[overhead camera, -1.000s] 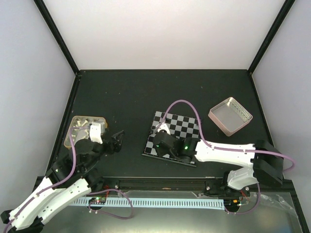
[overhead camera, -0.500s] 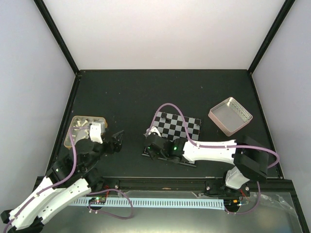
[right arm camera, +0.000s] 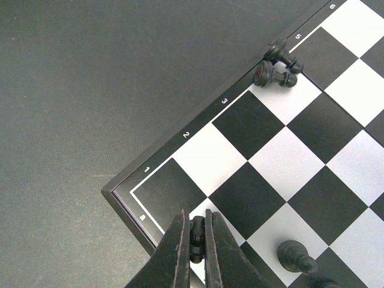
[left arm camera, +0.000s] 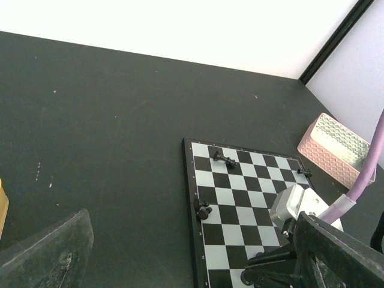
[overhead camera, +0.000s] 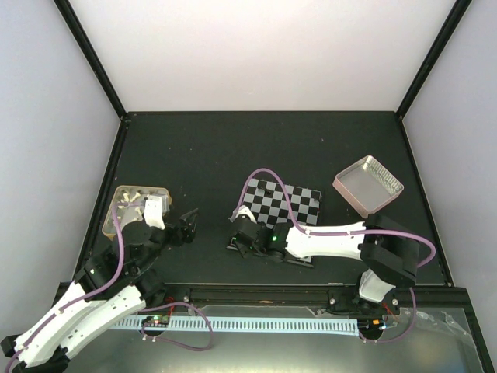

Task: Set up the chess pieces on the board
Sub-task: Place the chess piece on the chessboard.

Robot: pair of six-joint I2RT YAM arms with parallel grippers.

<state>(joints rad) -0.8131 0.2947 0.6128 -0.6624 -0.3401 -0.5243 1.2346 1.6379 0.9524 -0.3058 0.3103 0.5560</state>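
Our right jaws pinch a chess piece (right arm camera: 197, 231) at a corner of the board (right arm camera: 246, 123). Our left jaws hang spread over the desk (overhead camera: 217, 148), left of the board.

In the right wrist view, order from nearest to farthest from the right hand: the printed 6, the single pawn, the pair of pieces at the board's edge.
1. Single pawn, just right of the right hand, bottom of view.
2. Pair of pieces, at the board edge, upper middle.
3. Printed 6, top right corner.
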